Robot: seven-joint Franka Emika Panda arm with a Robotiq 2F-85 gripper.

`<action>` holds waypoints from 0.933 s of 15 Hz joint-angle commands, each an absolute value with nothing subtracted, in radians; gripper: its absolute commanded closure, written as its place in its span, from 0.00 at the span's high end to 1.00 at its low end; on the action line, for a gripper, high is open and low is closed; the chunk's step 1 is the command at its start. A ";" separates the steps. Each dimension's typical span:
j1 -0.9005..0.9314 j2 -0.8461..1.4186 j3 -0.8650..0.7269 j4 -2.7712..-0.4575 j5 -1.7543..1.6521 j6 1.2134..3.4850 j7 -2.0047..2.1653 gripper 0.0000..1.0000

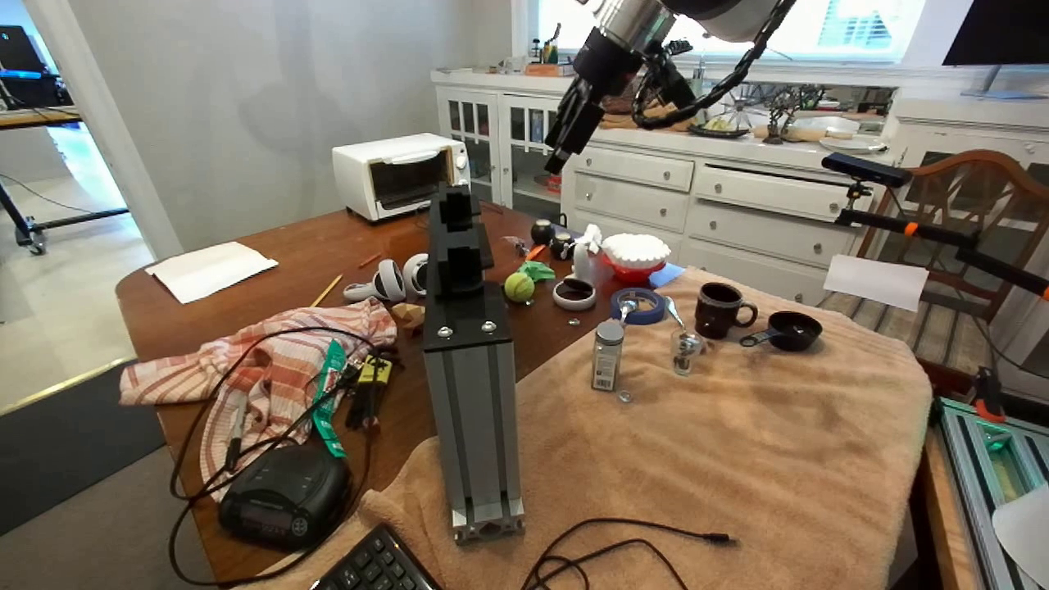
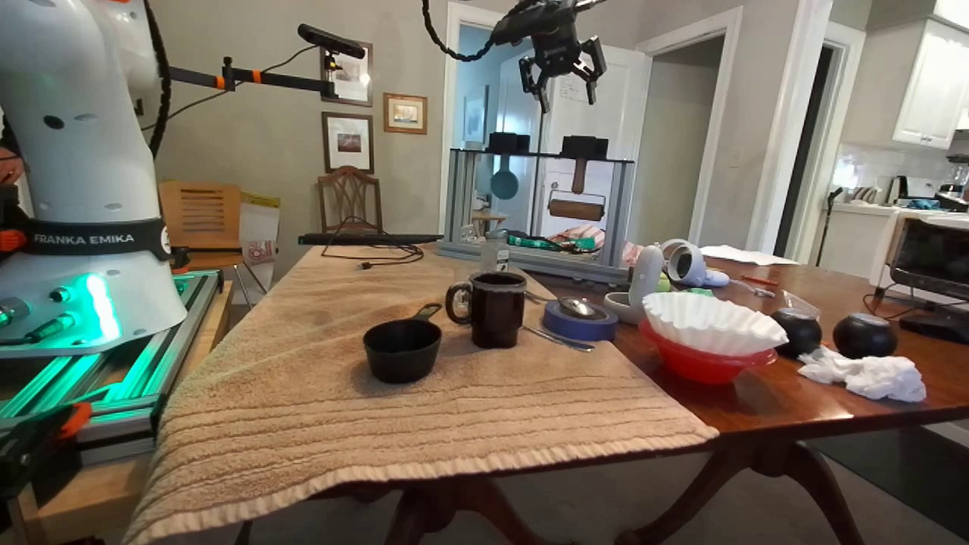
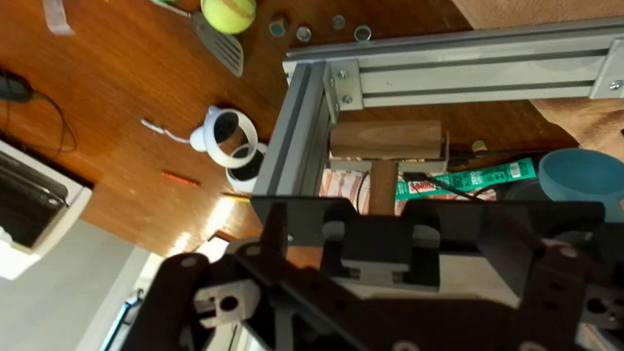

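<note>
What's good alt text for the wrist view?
Open, empty black gripper facing a metal-framed rack with a wooden roller and a round teal utensil hanging from it. The brown table holds a tennis ball, slotted spatula and white ringed controllers; a toaster oven shows at the left edge.

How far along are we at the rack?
Looks done: the claw is open and positioned over the rack. In hand: nothing; its open jaws are empty. Left, probably: any grasp, since the wooden roller and blue utensil both hang there untouched by the claw.
</note>
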State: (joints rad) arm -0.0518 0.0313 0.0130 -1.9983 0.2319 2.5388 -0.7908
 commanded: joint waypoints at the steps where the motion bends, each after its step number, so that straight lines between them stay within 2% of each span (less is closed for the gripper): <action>1: -0.025 0.102 0.042 -1.876 0.338 2.525 -0.994 1.00; 7: -0.036 0.213 0.111 -1.697 0.479 2.451 -1.295 1.00; 14: 0.004 0.372 0.100 -1.512 0.214 2.358 -1.095 1.00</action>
